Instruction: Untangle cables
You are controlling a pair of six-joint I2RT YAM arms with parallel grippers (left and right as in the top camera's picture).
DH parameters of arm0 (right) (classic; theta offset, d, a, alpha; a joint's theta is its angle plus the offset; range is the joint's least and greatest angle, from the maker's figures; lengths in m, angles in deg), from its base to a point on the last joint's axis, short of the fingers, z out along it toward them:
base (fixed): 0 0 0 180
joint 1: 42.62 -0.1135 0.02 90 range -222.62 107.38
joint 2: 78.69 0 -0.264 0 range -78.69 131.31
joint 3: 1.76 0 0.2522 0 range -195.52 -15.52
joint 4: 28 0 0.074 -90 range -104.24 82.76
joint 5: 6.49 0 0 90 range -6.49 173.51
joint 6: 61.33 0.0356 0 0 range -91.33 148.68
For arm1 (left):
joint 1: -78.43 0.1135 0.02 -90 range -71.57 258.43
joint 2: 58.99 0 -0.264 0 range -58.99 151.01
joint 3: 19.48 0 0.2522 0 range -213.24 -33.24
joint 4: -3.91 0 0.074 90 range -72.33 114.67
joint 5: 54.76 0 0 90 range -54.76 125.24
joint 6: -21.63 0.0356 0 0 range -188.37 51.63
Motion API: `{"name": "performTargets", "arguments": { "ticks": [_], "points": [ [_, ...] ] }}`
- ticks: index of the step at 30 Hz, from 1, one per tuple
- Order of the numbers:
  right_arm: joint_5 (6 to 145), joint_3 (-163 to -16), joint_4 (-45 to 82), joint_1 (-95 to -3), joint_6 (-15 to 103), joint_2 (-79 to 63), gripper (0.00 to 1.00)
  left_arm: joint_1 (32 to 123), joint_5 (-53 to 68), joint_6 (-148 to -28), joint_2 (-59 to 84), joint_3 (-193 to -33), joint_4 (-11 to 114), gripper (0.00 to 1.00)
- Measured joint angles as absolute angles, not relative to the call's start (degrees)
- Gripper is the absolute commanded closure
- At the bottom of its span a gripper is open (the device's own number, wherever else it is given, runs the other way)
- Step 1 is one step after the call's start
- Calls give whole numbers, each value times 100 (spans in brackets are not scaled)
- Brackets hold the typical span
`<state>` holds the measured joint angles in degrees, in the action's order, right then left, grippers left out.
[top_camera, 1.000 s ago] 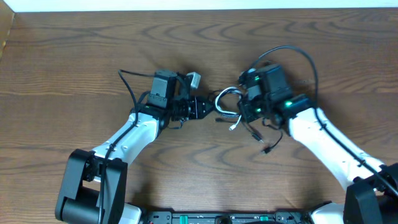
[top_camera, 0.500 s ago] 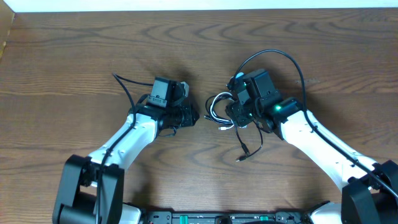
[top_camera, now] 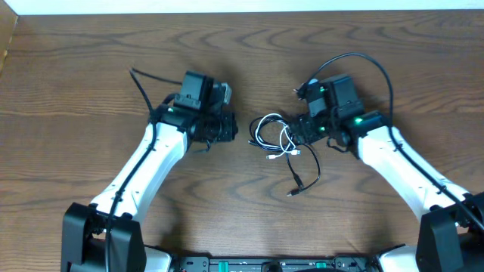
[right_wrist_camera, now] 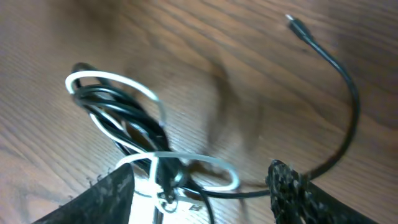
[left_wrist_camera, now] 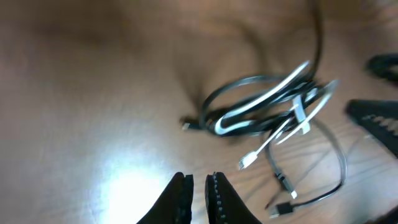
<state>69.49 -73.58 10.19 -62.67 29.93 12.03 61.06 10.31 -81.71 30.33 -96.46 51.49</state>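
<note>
The black cable and white cable lie tangled together on the bench between the arms. The left end effector is pressed nearly together and empty. The right end effector is spread wide at the tangle's edge.

The table is made of brown wood. Dark wavy lines run across it from side to side, like the swirls inside a tree. Along the far edge of the table, at the top of the overhead view, there is a thin white strip. In the left wrist view, light makes a bright spot on the wood — it looks shiny there.
</note>
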Motion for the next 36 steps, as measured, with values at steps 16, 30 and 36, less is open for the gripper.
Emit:
{"name": "performTargets", "arguments": {
  "ticks": [16,30,36],
  "points": [
    [6084,-7358,1301,-5203,3255,1367,41,5470,1337,-6956,3442,-9843,4718,45],
    [6027,-7358,1318,-5194,3253,1399,36,5282,1608,-6208,4375,-9841,3859,18],
    [6027,-7358,1325,-5194,3253,1399,35,5282,1656,-6186,4777,-9841,3521,75]
  ]
}}
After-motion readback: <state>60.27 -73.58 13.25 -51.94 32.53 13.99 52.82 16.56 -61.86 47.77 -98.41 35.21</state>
